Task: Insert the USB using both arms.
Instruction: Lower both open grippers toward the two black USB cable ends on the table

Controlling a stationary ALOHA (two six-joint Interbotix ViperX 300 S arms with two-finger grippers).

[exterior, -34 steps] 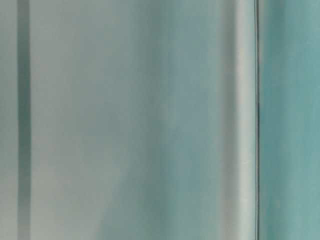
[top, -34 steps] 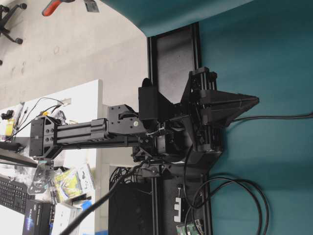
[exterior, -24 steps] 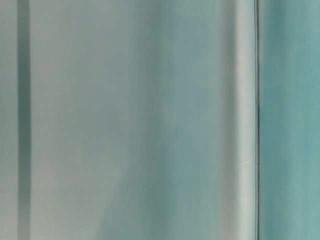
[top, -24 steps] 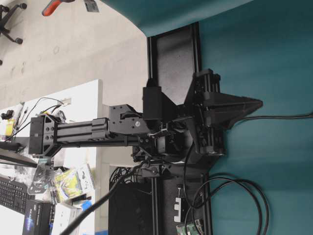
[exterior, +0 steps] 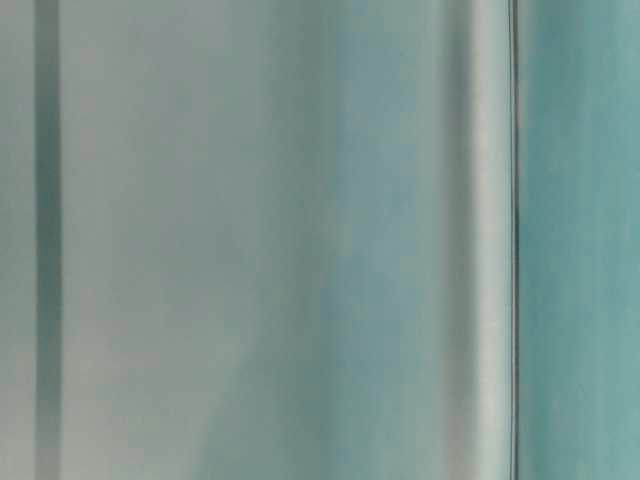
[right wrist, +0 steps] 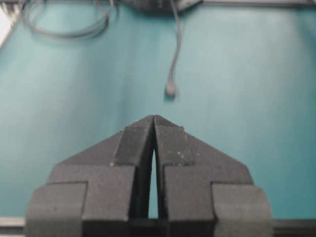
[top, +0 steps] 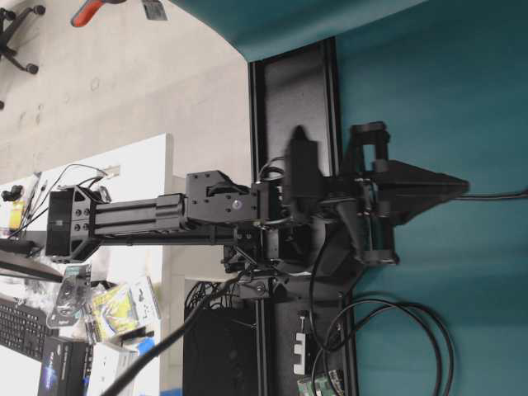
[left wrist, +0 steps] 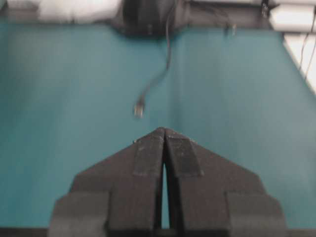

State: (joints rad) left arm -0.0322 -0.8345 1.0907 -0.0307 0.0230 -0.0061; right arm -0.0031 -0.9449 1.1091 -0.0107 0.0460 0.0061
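L gripper (left wrist: 164,132) closed, empty; R gripper (right wrist: 154,118) same. USB plug (left wrist: 139,108) lies on mat ahead of L tips, slightly left, cable running away up-right. R view: socket end (right wrist: 171,90) ahead, a bit right, cable going straight away. Neither touched; each arm has its own end nearest

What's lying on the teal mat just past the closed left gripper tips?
Beyond the shut left gripper a thin dark cable lies on the teal mat, its plug end apart from the tips. The gripper body covers the mat under it.
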